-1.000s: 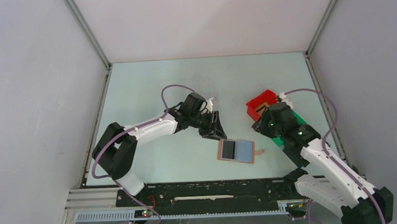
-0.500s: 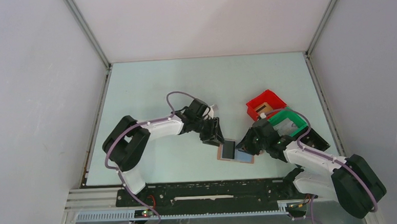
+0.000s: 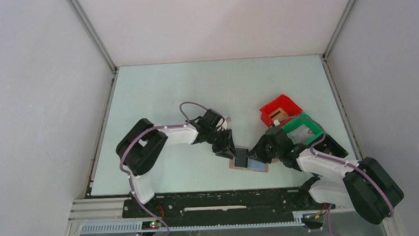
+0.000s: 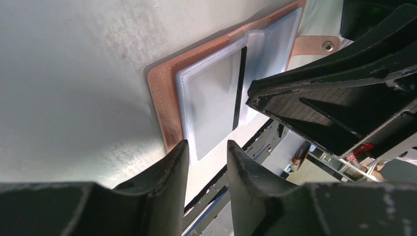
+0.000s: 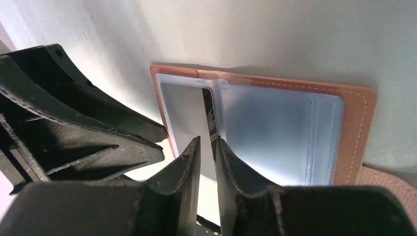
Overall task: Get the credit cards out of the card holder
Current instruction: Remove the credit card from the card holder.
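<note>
The card holder (image 3: 250, 163) lies open and flat on the worktop (image 3: 195, 86), close to the near edge and a little right of the middle. Its tan cover faces down and its two pale inner panels face up. Its small snap tab (image 4: 314, 45) sticks out on the side toward the right edge.

Both arms are bent low over it. The left gripper (image 3: 232, 152) comes in from the left-edge side with its jaws narrow. In its own camera the tips straddle a corner of the nearer panel, and nothing is held between them. The right gripper (image 3: 259, 157) comes in from the right-edge side and sits over the middle of the open holder. Its jaws are almost together, and a dark strip at the fold lines up with the slit between them. I cannot tell whether they are pinching anything.

A red bin (image 3: 276, 106) and a green bin (image 3: 294, 125) stand side by side near the right edge, the red one farther back.
</note>
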